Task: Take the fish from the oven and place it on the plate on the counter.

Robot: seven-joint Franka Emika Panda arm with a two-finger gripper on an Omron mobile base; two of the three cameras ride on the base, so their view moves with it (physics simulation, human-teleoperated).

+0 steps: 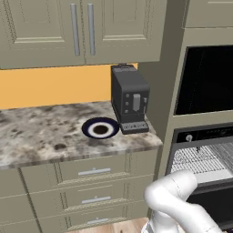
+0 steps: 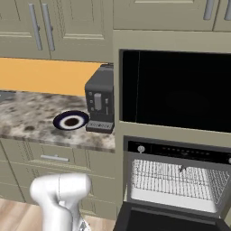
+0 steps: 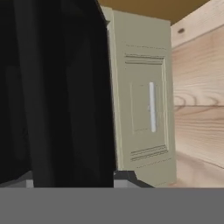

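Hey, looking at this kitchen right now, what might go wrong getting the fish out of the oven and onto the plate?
The plate nearly touches the coffee machine, so the arm could bump it there. The fish on the oven rack is small, so the grab may need care. The lowered oven door could block the arm.

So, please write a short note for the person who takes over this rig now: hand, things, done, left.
Hand: low beside the oven; open or shut cannot be told.
Built-in oven with silver wire racks: door down, small dark fish visible on the rack.
Small round navy-rimmed plate: bare, on the speckled granite counter beside the dark grey coffee machine.
Done: door opened.
Left: grasp the fish, put it on the plate.
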